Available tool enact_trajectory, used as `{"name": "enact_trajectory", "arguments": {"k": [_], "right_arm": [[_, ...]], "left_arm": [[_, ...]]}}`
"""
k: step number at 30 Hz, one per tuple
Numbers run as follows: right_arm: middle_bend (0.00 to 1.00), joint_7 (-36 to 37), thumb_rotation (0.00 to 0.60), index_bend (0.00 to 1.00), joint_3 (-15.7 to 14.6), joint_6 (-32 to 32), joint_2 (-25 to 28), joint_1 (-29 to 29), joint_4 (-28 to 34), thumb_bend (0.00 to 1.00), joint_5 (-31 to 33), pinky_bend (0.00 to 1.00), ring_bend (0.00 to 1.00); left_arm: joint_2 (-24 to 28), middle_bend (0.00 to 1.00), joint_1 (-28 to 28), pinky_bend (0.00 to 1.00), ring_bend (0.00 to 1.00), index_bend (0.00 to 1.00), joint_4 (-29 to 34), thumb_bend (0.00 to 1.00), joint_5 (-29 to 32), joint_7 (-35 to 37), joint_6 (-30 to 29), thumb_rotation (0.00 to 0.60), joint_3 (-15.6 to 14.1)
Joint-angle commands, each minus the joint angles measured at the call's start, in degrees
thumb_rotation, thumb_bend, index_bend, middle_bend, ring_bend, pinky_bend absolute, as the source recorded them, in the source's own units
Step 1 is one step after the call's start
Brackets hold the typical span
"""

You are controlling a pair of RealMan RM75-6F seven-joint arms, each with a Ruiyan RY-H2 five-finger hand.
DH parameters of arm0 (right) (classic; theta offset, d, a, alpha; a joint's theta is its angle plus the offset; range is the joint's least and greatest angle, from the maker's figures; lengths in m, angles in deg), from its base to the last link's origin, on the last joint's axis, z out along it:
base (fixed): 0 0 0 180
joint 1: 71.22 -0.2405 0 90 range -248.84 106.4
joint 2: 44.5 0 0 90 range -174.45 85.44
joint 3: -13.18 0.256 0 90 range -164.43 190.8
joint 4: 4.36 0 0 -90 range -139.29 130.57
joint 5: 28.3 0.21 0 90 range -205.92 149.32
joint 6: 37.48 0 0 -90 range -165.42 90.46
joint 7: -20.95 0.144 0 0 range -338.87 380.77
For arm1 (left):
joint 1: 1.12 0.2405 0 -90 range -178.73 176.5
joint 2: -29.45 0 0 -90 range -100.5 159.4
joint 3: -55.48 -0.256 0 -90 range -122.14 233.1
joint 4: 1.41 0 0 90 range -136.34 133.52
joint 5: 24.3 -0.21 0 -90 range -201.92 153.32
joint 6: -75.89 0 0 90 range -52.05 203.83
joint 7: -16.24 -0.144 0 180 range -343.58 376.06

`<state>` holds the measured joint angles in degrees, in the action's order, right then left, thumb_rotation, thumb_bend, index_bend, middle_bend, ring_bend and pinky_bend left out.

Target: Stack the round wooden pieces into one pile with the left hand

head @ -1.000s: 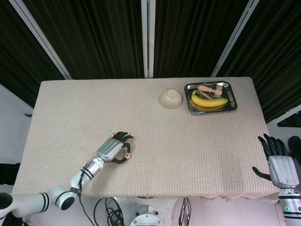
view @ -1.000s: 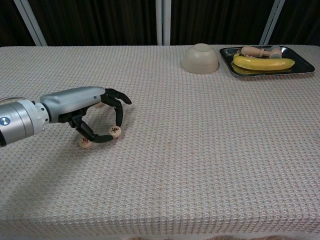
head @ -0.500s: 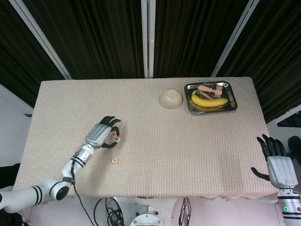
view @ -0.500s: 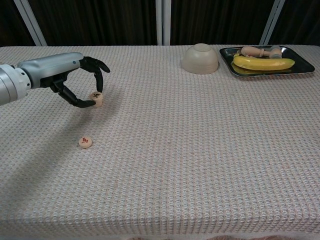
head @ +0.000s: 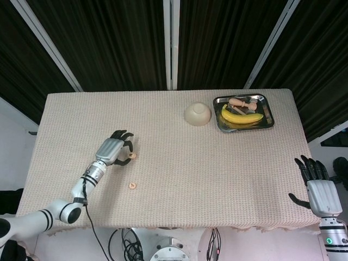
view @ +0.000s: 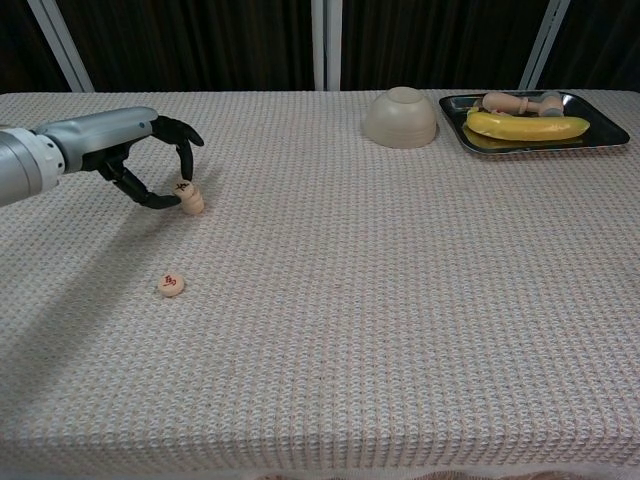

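Observation:
My left hand (view: 140,160) (head: 111,149) hovers over the left part of the table and pinches a round wooden piece (view: 183,186) between thumb and fingers (view: 186,160). That piece sits tilted on top of a second round piece (view: 194,204) lying on the cloth; in the head view the pair shows as one small disc (head: 132,156). A third round piece (view: 171,285) (head: 131,186) with a red mark lies alone, nearer the front edge. My right hand (head: 318,185) stays off the table's right front corner, fingers apart, holding nothing.
An upturned beige bowl (view: 400,117) (head: 197,114) stands near the far edge, just right of the middle. Beside it a metal tray (view: 610,135) (head: 266,122) holds a banana (view: 527,125) and small wooden items. A woven cloth (view: 400,300) covers the table.
The left hand lifted one piece from beside the red-marked one, carried it away from the front edge, and has now lowered it onto another piece. The right hand barely moved.

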<state>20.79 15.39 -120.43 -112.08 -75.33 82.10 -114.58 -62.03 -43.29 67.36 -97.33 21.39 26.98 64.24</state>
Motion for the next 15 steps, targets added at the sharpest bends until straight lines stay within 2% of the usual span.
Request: {"name": "enact_trajectory", "arguments": {"k": [1,15], "right_arm": [[0.00,0.0,0.600,0.00,0.0,0.0,0.0,0.0,0.0,0.09,0.0,0.00,0.00],[0.00,0.4,0.600,0.00,0.0,0.4,0.3,-0.2,0.2,0.09,0.2,0.00,0.00]], "left_arm": [[-0.3,0.13,-0.1,0.00,0.00,0.52,-0.1,0.31,-0.3,0.4,-0.1,0.600,0.0],[-0.7,0.13,-0.2,0.00,0.00,0.49,-1.4,0.31,-0.9,2.4,0.0,0.600,-0.1]]}}
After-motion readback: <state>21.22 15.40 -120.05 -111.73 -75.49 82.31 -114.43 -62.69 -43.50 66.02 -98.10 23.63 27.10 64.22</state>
